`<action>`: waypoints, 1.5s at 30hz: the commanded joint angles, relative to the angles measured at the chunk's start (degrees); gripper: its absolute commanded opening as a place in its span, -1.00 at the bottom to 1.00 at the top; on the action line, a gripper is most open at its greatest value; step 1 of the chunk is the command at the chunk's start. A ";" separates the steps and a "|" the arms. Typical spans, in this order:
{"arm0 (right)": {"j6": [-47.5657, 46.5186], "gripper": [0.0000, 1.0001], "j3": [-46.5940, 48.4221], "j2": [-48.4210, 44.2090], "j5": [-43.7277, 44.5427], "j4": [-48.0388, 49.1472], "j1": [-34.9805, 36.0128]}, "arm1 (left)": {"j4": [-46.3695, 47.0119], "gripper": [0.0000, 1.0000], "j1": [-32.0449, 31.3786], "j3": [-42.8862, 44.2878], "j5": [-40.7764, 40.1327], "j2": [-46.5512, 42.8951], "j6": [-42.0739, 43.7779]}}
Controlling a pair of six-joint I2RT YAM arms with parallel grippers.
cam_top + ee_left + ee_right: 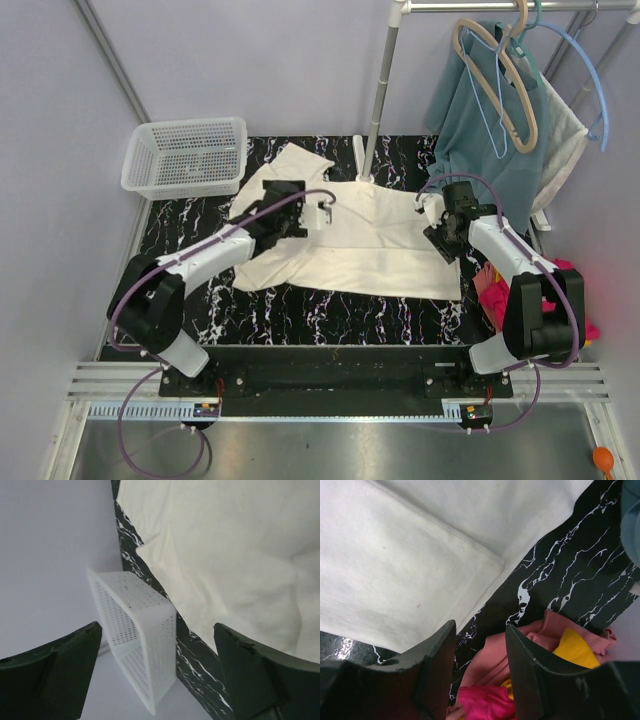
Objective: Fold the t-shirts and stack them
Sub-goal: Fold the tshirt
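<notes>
A large cream t-shirt (365, 245) lies spread on the black marble table, one sleeve reaching toward the back left. My left gripper (283, 208) hovers over its left part, open and empty. In the left wrist view the fingers (60, 665) stand wide apart, with the shirt (225, 555) to the right. My right gripper (446, 235) is over the shirt's right edge, open and empty (480, 675). That view shows a folded corner of the cream shirt (395, 565). A pile of magenta (485, 702), salmon-pink (495, 655) and yellow (572, 647) cloth lies beyond it, at the table's right edge (492, 290).
A white mesh basket (187, 155) stands at the back left corner and shows in the left wrist view (135, 635). A teal garment on hangers (490, 120) hangs from a rack at the back right. The rack's pole (378, 100) stands behind the shirt. Walls close both sides.
</notes>
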 commanded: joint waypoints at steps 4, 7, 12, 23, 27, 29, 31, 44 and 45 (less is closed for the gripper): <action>1.02 0.04 -1.39 -1.98 0.14 1.95 0.29 | -26.77 0.97 13.29 7.05 21.16 -8.60 -5.90; 1.72 0.03 -1.48 -1.36 -0.74 2.04 0.29 | -37.32 0.94 17.08 7.40 25.92 -7.38 -4.22; 2.69 0.01 -1.13 -0.66 -1.36 2.30 0.29 | -46.66 0.87 19.64 5.82 32.52 -4.12 -2.90; 2.60 -0.01 -2.36 -1.97 -0.57 2.30 0.38 | -46.22 0.65 19.73 6.87 36.23 1.76 -4.30; 2.34 -0.02 -2.71 -2.41 0.05 2.30 0.38 | -46.22 0.61 19.73 6.87 35.53 3.26 -4.13; 2.42 -0.02 -2.89 -2.50 -0.13 2.30 0.38 | -46.13 0.58 19.82 7.04 35.17 3.88 -4.30; 2.69 -0.02 -2.89 -2.50 -0.39 2.22 0.38 | -46.05 0.55 20.08 7.31 35.08 4.23 -4.30; 3.21 -0.03 -4.38 -2.33 -0.74 2.66 0.38 | -46.04 0.00 20.52 7.49 34.03 6.87 -4.48; 3.21 -0.04 -4.47 -2.41 -0.66 2.74 0.47 | -45.96 0.00 20.61 7.22 33.94 7.04 -4.48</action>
